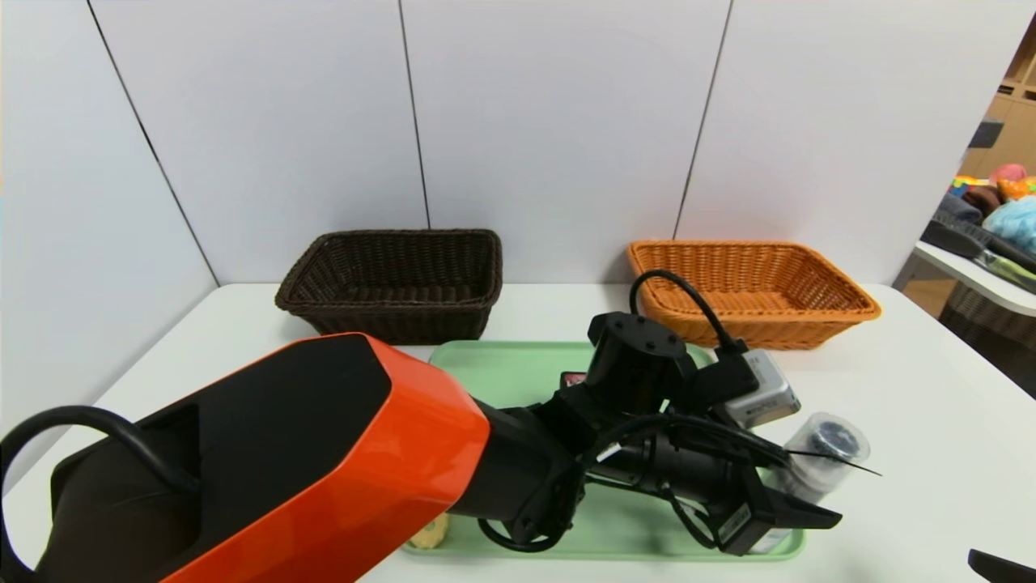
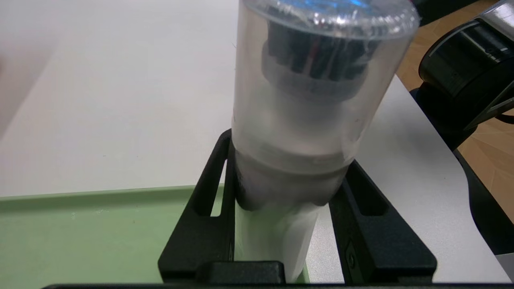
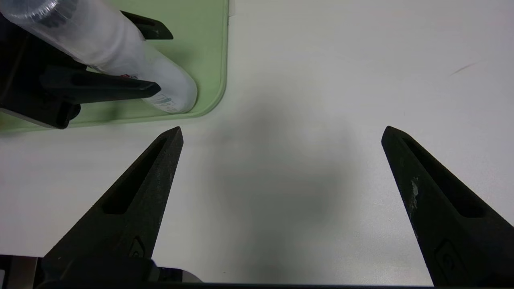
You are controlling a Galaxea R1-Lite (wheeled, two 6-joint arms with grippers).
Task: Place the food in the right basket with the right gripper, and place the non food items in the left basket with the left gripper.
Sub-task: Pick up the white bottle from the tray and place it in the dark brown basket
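The translucent whitish bottle (image 1: 825, 455) with a clear cap and dark top lies tilted at the near right corner of the green tray (image 1: 518, 368). My left gripper (image 2: 289, 160) is shut on the bottle (image 2: 309, 120), one black finger against each side of its body. In the right wrist view the bottle (image 3: 120, 52) has its base down in the tray corner. Only a red sliver of the food carton (image 1: 573, 378) shows behind the left arm. A yellow bit of the spoon (image 1: 429, 532) peeks out under the arm. My right gripper (image 3: 281, 134) hangs open over bare table to the right of the tray.
The dark brown left basket (image 1: 396, 279) and the orange right basket (image 1: 749, 287) stand at the back of the white table, beyond the tray. My orange left arm (image 1: 324, 461) covers much of the tray. A side table with clutter (image 1: 987, 219) is at far right.
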